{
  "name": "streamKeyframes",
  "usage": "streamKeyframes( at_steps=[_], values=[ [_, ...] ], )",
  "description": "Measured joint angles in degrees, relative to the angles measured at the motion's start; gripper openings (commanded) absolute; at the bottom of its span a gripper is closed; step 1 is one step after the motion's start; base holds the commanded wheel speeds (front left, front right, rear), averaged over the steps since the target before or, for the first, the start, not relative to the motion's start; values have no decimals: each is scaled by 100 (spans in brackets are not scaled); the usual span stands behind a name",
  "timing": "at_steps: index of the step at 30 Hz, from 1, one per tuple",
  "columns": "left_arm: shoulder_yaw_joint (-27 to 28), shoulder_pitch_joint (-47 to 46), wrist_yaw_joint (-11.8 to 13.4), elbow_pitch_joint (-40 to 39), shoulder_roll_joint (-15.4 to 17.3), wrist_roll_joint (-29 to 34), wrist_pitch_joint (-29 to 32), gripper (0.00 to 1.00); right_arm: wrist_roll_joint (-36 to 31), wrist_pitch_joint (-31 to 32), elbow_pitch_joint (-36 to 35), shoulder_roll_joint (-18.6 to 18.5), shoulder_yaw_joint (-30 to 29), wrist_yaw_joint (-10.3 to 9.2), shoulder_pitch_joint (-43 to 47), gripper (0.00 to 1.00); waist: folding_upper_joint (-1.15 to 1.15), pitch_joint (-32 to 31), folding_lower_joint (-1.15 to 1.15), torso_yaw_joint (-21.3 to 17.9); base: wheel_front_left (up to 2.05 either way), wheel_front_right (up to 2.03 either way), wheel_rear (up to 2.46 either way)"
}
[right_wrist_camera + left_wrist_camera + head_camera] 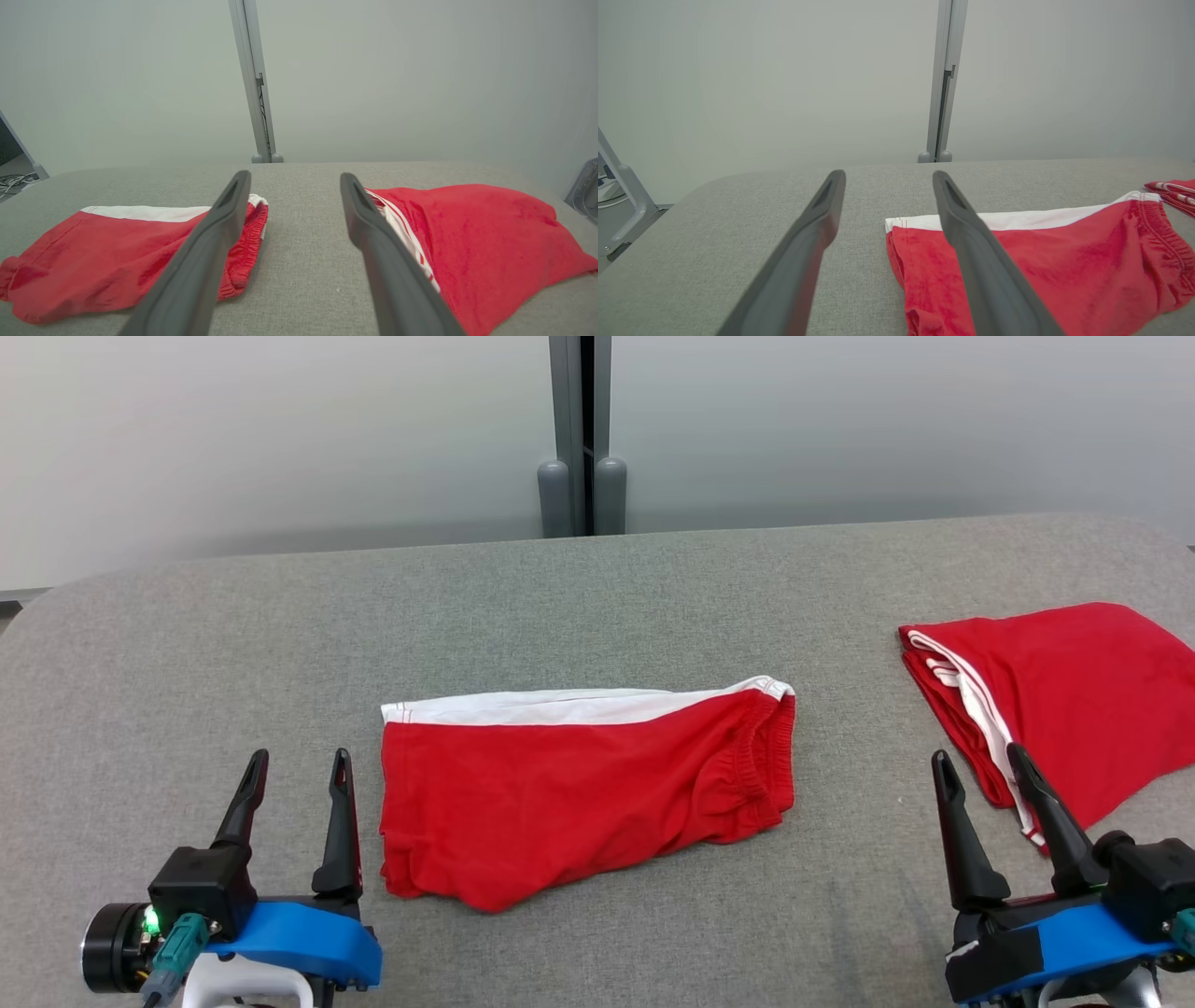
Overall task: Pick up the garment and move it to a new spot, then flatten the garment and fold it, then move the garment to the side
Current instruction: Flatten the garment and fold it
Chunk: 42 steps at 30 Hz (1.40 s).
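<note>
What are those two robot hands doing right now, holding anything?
The left gripper is open, holding nothing, beside the red shorts.
The right gripper is open, holding nothing.

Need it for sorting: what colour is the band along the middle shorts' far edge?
White band on red shorts; clearest in head view.
</note>
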Motion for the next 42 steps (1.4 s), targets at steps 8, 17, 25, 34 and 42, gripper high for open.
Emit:
streamKeyframes(
  at_steps=[8, 17, 25, 34, 42],
  values=[
    [-7, 79, 25, -172, 55, -18, 58, 100, 1, 48, -29, 1, -26, -1, 66, 100, 0, -24, 0, 20, 0, 0, 0],
    [-84, -161, 49, -256, 31, -14, 49, 100, 18, 178, 621, -100, 377, 0, -387, 100, 1, 296, 1, 149, 0, 0, 0],
    [-247, -555, 0, -105, -97, 38, -149, 100, -62, 186, 2034, -76, 924, 0, -1541, 100, 1, 724, 1, 463, 0, 0, 0],
    [-330, -827, -51, 104, -132, 44, -330, 100, -341, 86, 3337, -48, 468, 0, -2079, 100, 1, 1033, 1, 701, 0, 0, 0],
    [-401, -944, -48, 181, -162, 45, -407, 100, 234, -7, 3950, -26, 590, -1, -2396, 76, 1, 1137, 0, 741, 0, 0, 0]
  ],
)
